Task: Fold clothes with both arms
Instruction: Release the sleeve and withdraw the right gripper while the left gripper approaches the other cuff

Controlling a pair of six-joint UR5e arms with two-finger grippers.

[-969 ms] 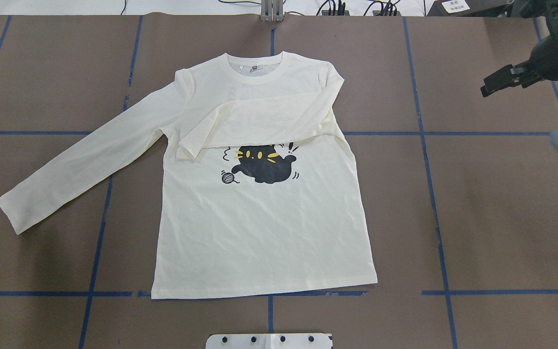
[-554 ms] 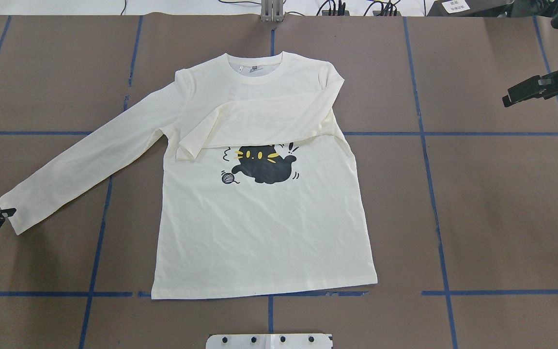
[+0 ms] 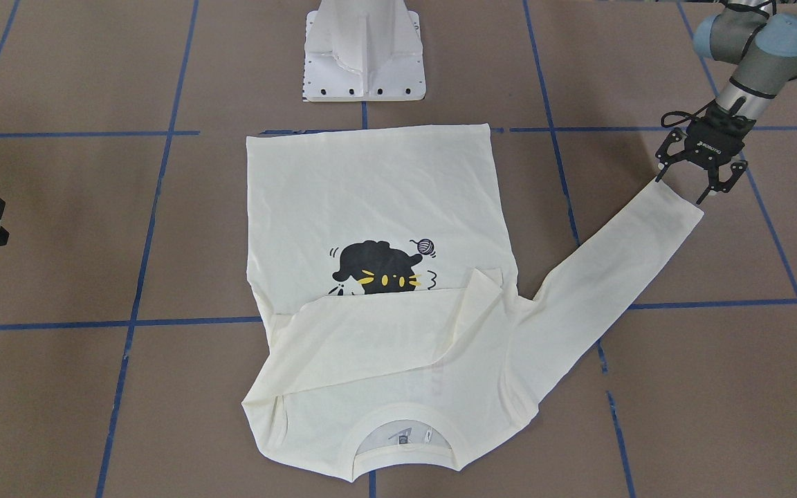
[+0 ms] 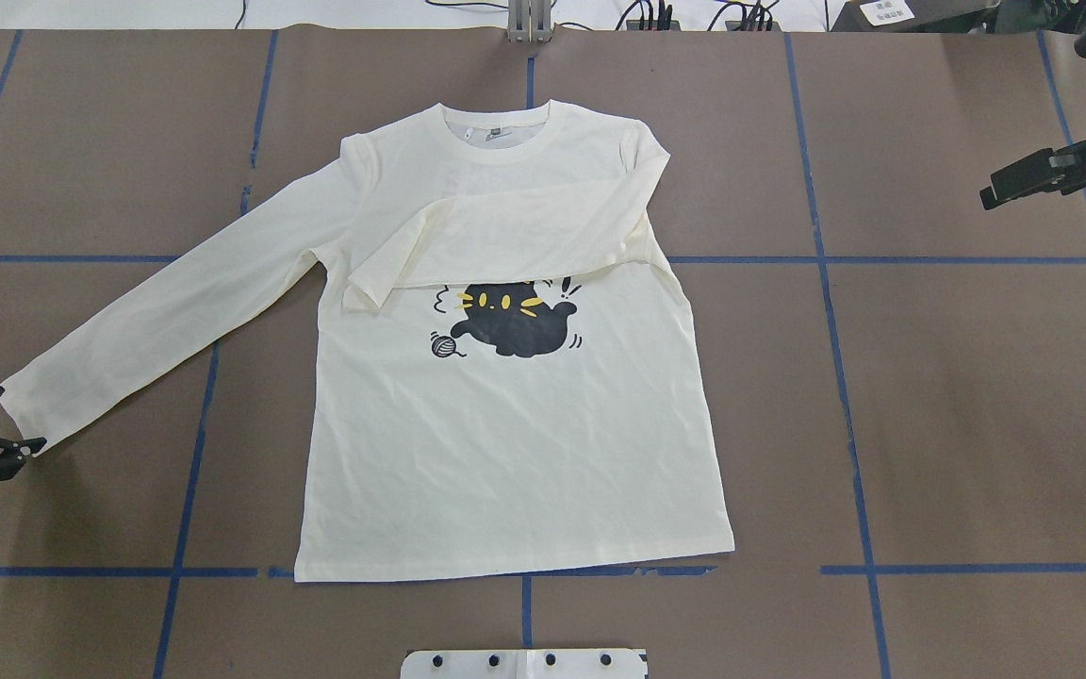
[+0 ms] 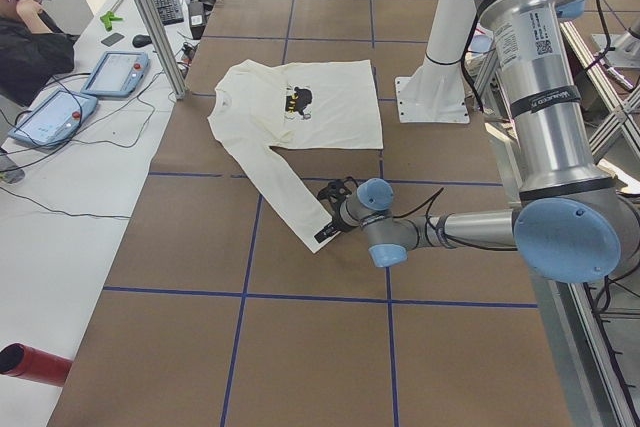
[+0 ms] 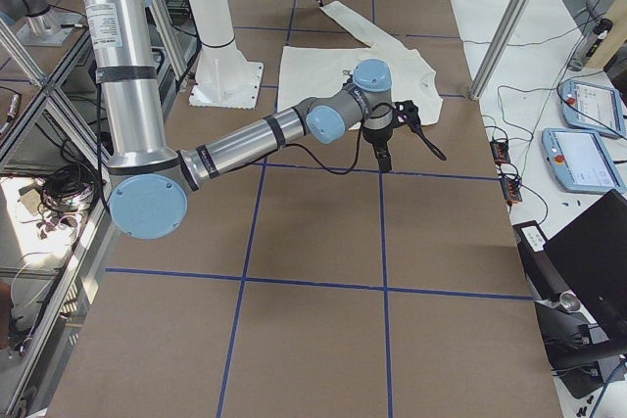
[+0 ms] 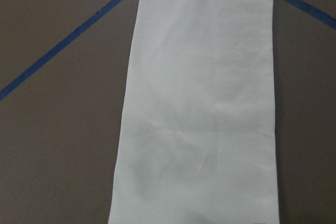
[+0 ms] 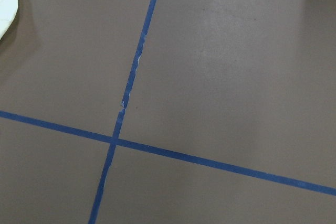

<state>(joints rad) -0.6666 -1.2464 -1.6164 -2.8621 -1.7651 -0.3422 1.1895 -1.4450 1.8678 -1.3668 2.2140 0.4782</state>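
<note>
**Left gripper at the cuff, sleeve fold pending**

Currently my left gripper (image 3: 683, 187) sits low at the free cuff (image 4: 23, 415), its fingers spread to either side of the cuff's edge and not yet closed on cloth. From there the sleeve (image 4: 175, 302) runs its long axis diagonally away towards the shoulder and the shirt (image 4: 515, 453), which lies flat and print-up on the table (image 4: 958, 424), hem nearest the pedestal base (image 3: 364, 76). The other sleeve (image 4: 515, 236) is already laid across the chest above the cat print (image 4: 515, 321).

I judge the next carry goes along that axis, over the chest. The right gripper (image 4: 1024, 182) hangs well apart past the far side; it is open and empty.

Writing: white lettering (image 3: 706, 145) on the left gripper's body and a grey neck label (image 3: 405, 436), both too small to read.
</note>
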